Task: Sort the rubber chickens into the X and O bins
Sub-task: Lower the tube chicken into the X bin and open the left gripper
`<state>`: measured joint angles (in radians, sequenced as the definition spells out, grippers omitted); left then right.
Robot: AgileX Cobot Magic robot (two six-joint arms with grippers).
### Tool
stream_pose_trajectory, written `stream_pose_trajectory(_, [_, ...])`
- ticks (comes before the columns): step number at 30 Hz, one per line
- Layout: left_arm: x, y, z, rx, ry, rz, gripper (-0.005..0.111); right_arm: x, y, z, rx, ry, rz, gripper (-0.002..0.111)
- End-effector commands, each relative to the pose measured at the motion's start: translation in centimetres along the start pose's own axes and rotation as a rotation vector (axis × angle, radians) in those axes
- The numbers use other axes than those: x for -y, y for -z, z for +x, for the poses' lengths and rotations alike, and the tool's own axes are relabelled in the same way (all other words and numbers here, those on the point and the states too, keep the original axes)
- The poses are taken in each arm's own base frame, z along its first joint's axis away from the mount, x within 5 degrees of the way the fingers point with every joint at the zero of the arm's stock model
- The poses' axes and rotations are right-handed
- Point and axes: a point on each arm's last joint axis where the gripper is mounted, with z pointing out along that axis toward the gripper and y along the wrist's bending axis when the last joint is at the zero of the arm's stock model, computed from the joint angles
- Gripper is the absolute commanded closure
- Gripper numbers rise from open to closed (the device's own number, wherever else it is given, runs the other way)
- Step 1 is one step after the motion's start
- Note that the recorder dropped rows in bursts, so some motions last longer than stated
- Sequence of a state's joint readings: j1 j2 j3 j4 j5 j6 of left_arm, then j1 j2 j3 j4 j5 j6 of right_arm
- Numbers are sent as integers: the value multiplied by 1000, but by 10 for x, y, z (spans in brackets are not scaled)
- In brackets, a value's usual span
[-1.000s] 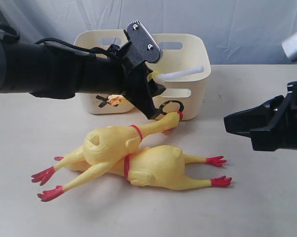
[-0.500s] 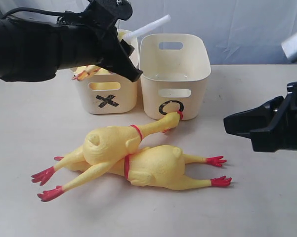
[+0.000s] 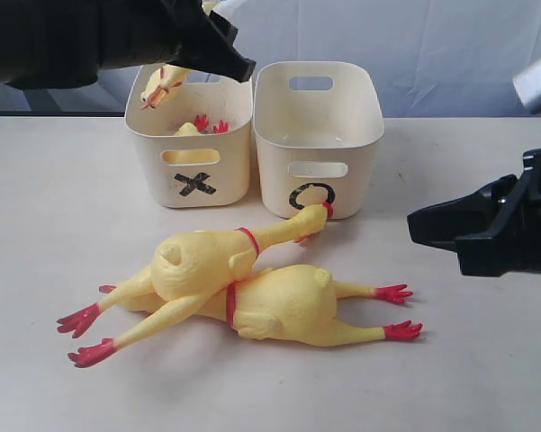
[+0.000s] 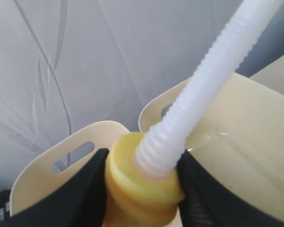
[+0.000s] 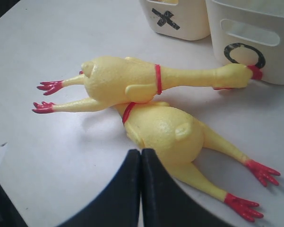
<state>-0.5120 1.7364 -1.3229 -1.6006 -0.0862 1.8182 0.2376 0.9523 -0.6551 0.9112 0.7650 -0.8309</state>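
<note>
The only writing is two black marks: an X point(image 3: 194, 185) on the front of the X bin point(image 3: 144, 148) and an O point(image 3: 311, 195) on the O bin point(image 3: 360, 135), just beside it. Both cream tubs stand near the back edge of the bench point(image 3: 486, 378), before a pale cloth backdrop point(image 3: 432, 54).

There is open bench in front of the birds, to the left of the X bin, and between the O bin and the right pincer point(image 5: 141, 156).

In the X bin lies the binned chicken point(image 3: 160, 87), a bit of yellow body and red feet showing mid-tub. Of the O bin's inside I see only cream wall.

On the bench the top chicken point(image 3: 198, 265) lies across the bottom chicken point(image 3: 293, 306). The top one's beak end touches the O bin's front by the mark, and the bottom one's red feet point right.

The left pincer point(image 4: 142, 161) is raised high above the X bin, its black fingers point(image 4: 80, 198) partly closed and clamped on the slim chicken point(image 4: 142, 187) at its yellow end, where a white ribbed tube point(image 4: 203, 90) sticks out.

The right pincer hovers high to the right of the birds, fingers pressed together, holding nothing.
</note>
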Motion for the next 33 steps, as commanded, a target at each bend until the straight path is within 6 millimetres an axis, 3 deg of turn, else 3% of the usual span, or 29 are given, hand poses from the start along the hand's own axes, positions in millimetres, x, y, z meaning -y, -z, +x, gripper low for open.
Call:
stream_pose_trajectory(1, [-17,-16,3,0,189,-10,107,-1,1,-2,11,5,-2,109])
stream_pose_trajectory(9, [-38,-35,10,6,256,24,107,-1,1,-2,10,3,-4,109])
stream_pose_trajectory(17, [-40,-52,26,-35,257,6,103,-2,1,-2,8,-1,-13,109])
stream_pose_trajectory(21, [-41,-57,33,-56,250,-15,93,-2,1,-2,8,-1,-13,109])
stream_pose_trajectory(29, [-58,-55,39,-89,255,-206,55,-2,1,-2,10,-3,-14,109])
stream_pose_trajectory(33, [-59,-55,40,-94,285,-224,42,-2,1,-2,10,-1,-14,109])
